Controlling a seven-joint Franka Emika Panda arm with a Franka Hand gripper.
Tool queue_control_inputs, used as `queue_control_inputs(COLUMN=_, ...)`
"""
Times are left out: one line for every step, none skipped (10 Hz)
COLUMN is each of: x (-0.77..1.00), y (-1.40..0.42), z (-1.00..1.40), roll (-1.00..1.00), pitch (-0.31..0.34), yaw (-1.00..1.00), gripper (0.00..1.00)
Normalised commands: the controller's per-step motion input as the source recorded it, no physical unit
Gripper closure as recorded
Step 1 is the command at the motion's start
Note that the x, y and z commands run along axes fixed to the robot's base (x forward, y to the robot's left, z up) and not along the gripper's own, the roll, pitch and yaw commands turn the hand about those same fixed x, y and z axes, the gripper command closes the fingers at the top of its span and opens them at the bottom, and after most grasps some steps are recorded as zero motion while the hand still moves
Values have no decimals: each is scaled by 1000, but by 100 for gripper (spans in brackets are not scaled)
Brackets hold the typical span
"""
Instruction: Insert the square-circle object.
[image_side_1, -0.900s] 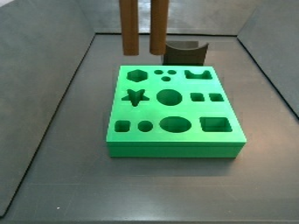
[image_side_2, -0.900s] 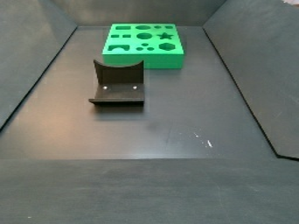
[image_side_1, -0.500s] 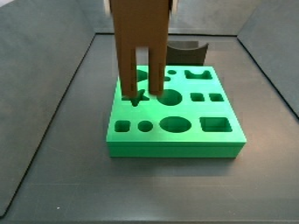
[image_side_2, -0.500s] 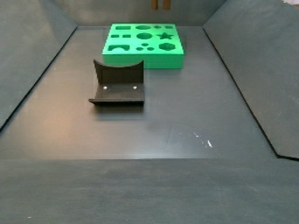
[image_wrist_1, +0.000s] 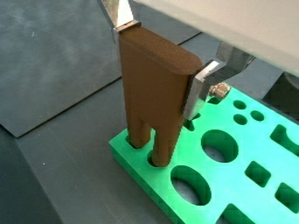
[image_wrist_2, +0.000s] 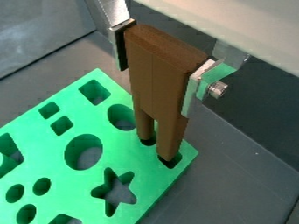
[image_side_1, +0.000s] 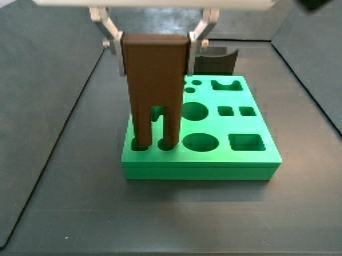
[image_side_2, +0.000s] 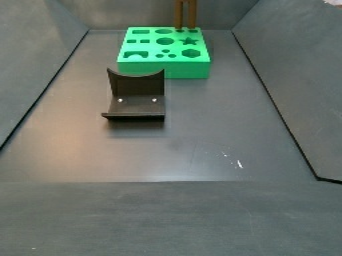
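Observation:
The square-circle object (image_side_1: 154, 80) is a tall brown block with two peg legs. My gripper (image_side_1: 155, 42) is shut on its flat upper body and holds it upright over the green board (image_side_1: 254, 165). Its two leg tips are just above the square and round holes at the board's front left corner. Both wrist views show the object (image_wrist_1: 152, 87) (image_wrist_2: 158, 79) between the silver fingers (image_wrist_1: 205, 83) (image_wrist_2: 201, 79), with its legs just over the holes at the board's corner (image_wrist_1: 131, 153) (image_wrist_2: 158, 184). In a side view only the legs (image_side_2: 187, 14) show above the far board (image_side_2: 163, 70).
The dark fixture (image_side_2: 134, 95) stands on the grey floor apart from the board; in a side view it (image_side_1: 218, 57) shows behind the board. The board has several other shaped holes, among them a star (image_wrist_2: 114, 190). Dark walls enclose the floor.
The object has come down and moved toward the board's front left corner. Its legs were above the star hole; now their tips are just above the corner holes and the gripper fingers show.

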Motion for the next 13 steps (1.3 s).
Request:
queue_control_inputs(x=-40, y=0, z=-306, roll=39, pitch=0, yaw=0, gripper=100)
queue_control_inputs(x=-114, y=0, z=-289, roll=0, pitch=0, yaw=0, gripper=100)
queue_control_inputs(x=-131, y=0, z=-280, roll=0, pitch=0, yaw=0, gripper=100)
queue_control_inputs(x=-20, y=0, z=-403, roll=-56, pitch=0, yaw=-31, gripper=100)
queue_control_inputs(x=17, y=-9, z=-391, roll=-106, pitch=-19, yaw=-214, gripper=100)
queue_control_inputs(x=77, y=0, z=-360, roll=-50, pitch=-7, yaw=-254, gripper=100)
queue_control_inputs(x=106, y=0, z=-317, roll=-40, pitch=0, yaw=-143, gripper=100)
queue_control_inputs(x=46, y=0, z=-297, roll=-16, pitch=0, yaw=-3, gripper=100)
queue_control_inputs(x=0, y=0, z=-294, roll=0, pitch=-13, yaw=0, gripper=100)
queue_control_inputs(x=20, y=0, z=-289, roll=0, pitch=-9, yaw=57, gripper=100)
queue_control_inputs(x=17, y=0, z=-266, roll=0, pitch=-3, yaw=63, gripper=100)
queue_control_inputs(x=0, y=0, z=-206, roll=0, pitch=0, yaw=37, gripper=100)
queue_control_inputs(x=0, y=0, z=-129, roll=0, pitch=0, yaw=0, gripper=100)
